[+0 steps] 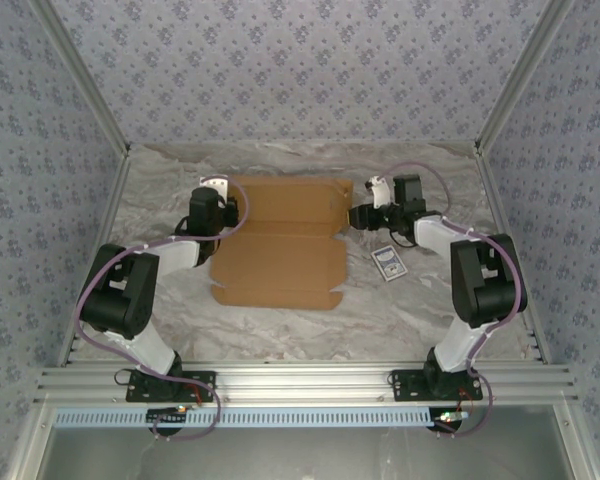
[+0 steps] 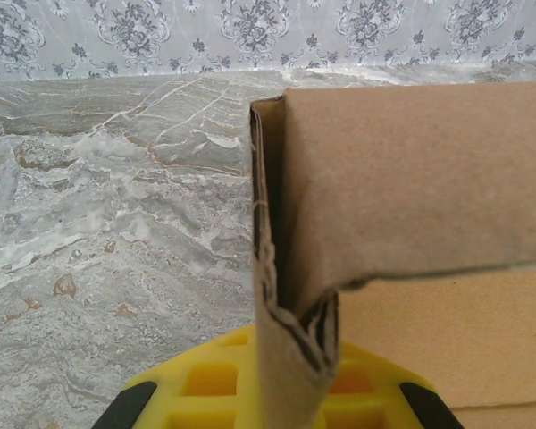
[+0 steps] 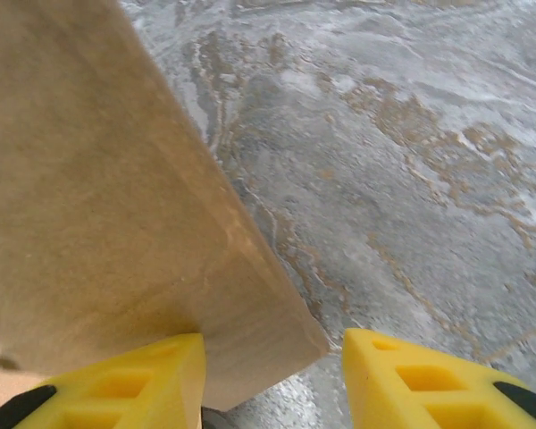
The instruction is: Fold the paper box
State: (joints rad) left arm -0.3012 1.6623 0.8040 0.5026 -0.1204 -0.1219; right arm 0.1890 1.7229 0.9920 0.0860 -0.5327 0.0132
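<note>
Two claws sit at the far corners of the paper box (image 1: 280, 250). It lies flat mid-table, its long way seeming to run from arms to far wall. The left gripper (image 1: 227, 207) pinches a raised side flap. The right gripper (image 1: 357, 216) is half wide around the other flap. From above, both flaps are hard to see.

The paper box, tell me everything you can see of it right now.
The paper box is a plain brown cardboard die-cut sheet with notched flaps. It lies mostly flat on the marbled table, and a fold line crosses it. The left gripper is shut on a flap folded up at its left side, whose corner looks crumpled. The right gripper straddles a right-side corner, jaws open.
</note>
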